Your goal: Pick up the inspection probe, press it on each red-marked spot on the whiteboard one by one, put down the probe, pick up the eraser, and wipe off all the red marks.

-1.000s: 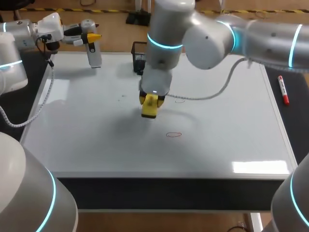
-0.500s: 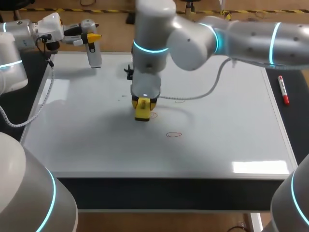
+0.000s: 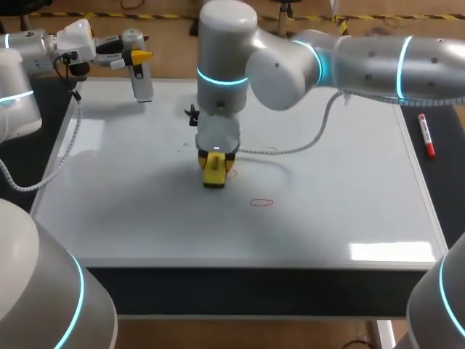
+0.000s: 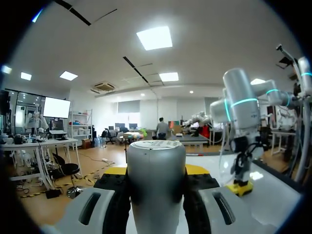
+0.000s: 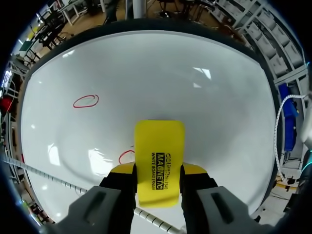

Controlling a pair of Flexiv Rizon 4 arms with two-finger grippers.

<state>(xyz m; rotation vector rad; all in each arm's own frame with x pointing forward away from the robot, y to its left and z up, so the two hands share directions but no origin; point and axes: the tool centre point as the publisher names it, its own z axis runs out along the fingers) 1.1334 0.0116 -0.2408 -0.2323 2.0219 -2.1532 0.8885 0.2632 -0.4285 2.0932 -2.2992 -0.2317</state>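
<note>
The yellow eraser (image 3: 213,171) rests face-down on the whiteboard (image 3: 349,211) left of its middle, and my right gripper (image 3: 215,155) is shut on it from above. In the right wrist view the eraser (image 5: 160,165) sits between the fingers, partly covering one red mark (image 5: 126,156); another red oval (image 5: 86,101) lies ahead. From above, one red oval (image 3: 261,203) shows to the eraser's right and nearer the front, and a fainter mark (image 3: 271,151) lies behind it. At the board's far left corner my left gripper (image 3: 136,57) is shut on the grey inspection probe (image 3: 142,78), (image 4: 156,180).
A red marker (image 3: 426,135) lies just off the board's right edge. My right arm's cable (image 3: 298,148) hangs over the board's middle. A small black item (image 3: 191,113) shows behind the right wrist.
My right arm has carried the eraser leftward and slightly nearer the front across the board. The left arm and the probe have not moved.
</note>
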